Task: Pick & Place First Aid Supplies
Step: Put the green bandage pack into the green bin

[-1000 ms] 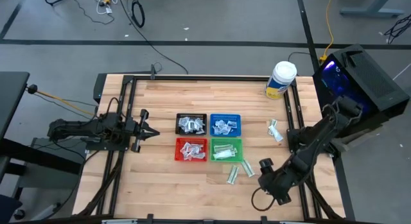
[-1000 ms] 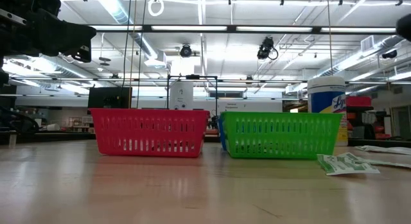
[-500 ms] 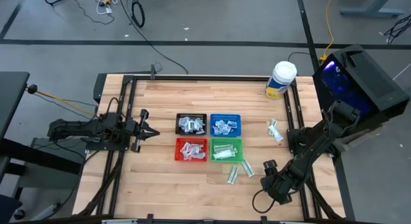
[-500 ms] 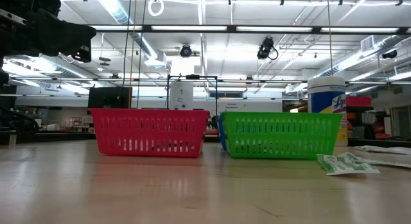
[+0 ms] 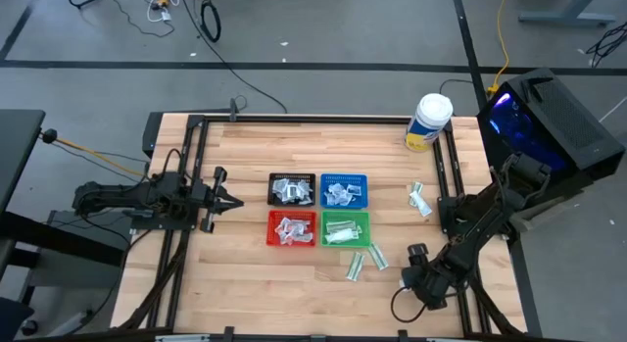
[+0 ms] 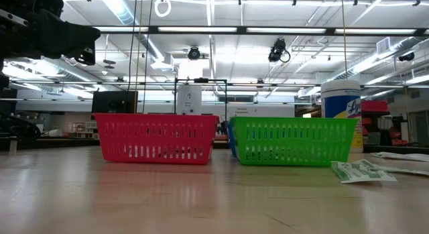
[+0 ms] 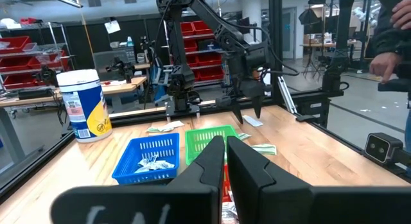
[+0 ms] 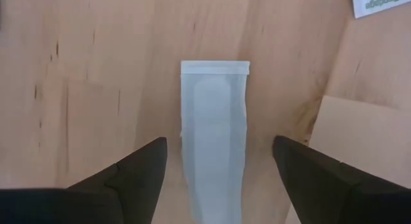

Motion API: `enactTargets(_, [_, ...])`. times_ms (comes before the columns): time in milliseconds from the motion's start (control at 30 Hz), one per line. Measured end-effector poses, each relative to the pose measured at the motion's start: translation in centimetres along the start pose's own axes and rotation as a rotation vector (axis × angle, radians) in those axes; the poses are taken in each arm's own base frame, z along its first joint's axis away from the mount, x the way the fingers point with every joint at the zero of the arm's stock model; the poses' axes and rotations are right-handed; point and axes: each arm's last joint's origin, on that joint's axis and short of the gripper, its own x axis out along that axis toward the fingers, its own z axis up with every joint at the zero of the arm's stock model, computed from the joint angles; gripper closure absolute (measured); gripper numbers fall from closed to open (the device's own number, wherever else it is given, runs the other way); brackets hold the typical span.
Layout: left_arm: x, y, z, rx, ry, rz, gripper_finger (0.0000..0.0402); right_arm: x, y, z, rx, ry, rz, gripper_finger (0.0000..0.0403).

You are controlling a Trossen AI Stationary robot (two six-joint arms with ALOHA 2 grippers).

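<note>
Now the right gripper (image 8: 218,163) is being held open over a long white packet (image 8: 214,137) lying flat on the table (image 5: 255,273) just right of the green tray (image 5: 344,227). Probably the thin packet is risking being scraped past rather than pinched. Left gripper (image 5: 235,201), left of that tray, is being kept closed.

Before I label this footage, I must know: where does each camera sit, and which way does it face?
High: overhead, straight down on the table; both arms show, right gripper above a narrow packet.
Low: table height, level at red tray and green tray; an arm shows upper left.
Left wrist: past shut left gripper toward the trays.
Right wrist: down between open fingers onto the packet.
High and left wrist share the yellow-labelled jar.
</note>
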Motion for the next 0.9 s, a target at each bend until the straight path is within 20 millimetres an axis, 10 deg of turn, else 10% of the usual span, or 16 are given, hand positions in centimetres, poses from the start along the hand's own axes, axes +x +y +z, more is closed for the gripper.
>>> enactTargets(900, [0.0, 0.0, 0.0, 0.000, 0.000, 0.000, 0.0376, 0.5, 1.5, -1.3, -0.097, -0.077, -0.074, 0.0203])
